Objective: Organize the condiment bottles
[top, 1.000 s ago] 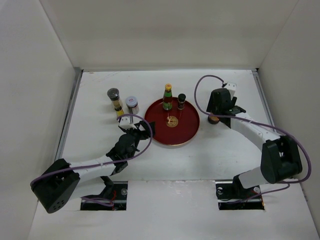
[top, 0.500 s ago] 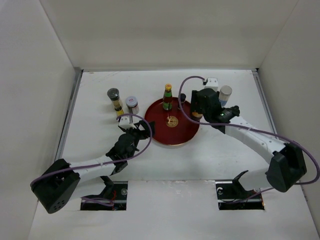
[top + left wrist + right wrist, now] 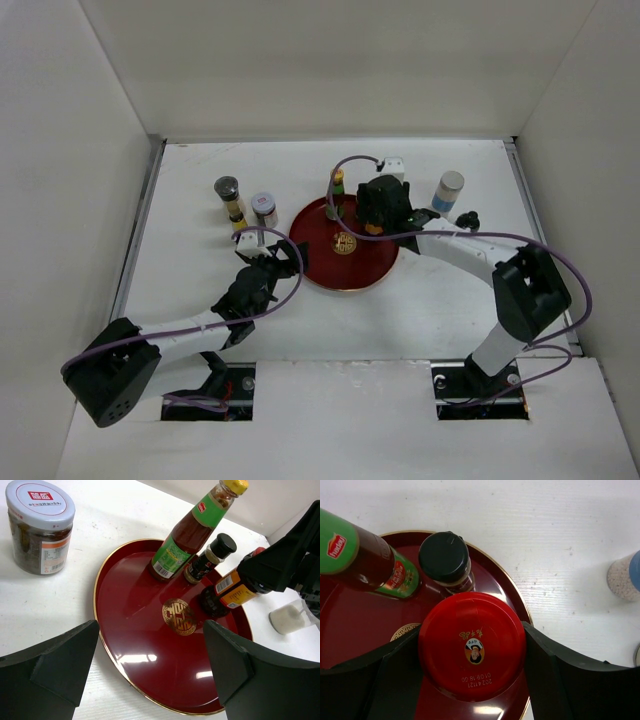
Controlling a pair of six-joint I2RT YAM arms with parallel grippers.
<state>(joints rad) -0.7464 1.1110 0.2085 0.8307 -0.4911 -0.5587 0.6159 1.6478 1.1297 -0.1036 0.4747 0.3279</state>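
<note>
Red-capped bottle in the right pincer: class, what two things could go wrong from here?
1. The red-capped bottle is held close beside the black-capped bottle. Lowering it or opening the right pincer could knock that one into the green-labelled bottle.
2. It is near the raised rim of the tray. Set down there, it might land unevenly and topple.

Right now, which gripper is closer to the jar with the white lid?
Left. The left gripper sits open just on the near side of the jar, by the tray's left edge. The right gripper is across the tray, holding the red-capped bottle.
</note>
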